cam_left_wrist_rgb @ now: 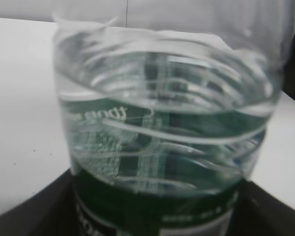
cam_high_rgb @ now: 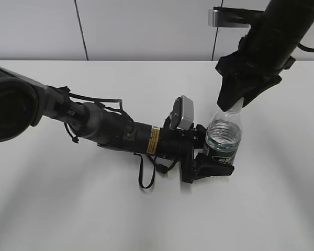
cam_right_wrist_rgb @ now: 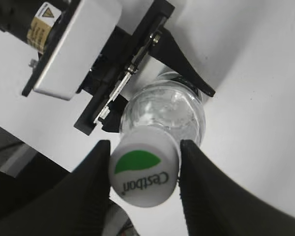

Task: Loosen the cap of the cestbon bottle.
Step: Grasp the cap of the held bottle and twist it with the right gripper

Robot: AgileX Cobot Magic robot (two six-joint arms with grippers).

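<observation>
While the cestbon bottle stands upright on the white table, the left gripper clamps its green-labelled lower body from the side, and the right gripper pinches the cap from above

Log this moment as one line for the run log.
left gripper: shut on cestbon bottle, upright on table | right gripper: fingers against both sides of cap | cap still on neck
</observation>
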